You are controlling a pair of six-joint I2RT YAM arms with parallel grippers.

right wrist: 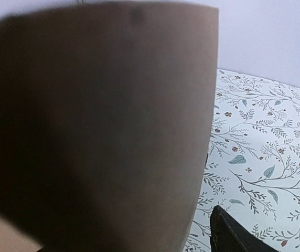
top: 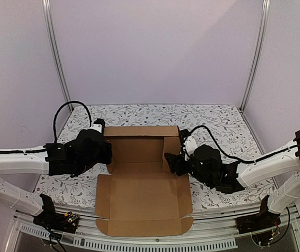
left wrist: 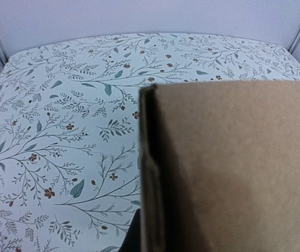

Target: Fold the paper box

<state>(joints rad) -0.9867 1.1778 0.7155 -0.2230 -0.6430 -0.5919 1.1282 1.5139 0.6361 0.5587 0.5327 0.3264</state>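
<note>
Two arms flank the paper box (top: pixel 145 197), which sits half-formed in the middle of the table (top: pixel 213 118), its back and side walls raised and its front panel lying flat. The left fingers (top: pixel 108 152) are closed at its left wall; whether they pinch it I cannot tell. The right fingers (right wrist: pixel 234 233) stand apart by the right wall.

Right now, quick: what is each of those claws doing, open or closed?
Left gripper: closed on the left wall of the paper box.
Right gripper: open, its visible finger clear of the right flap.
</note>
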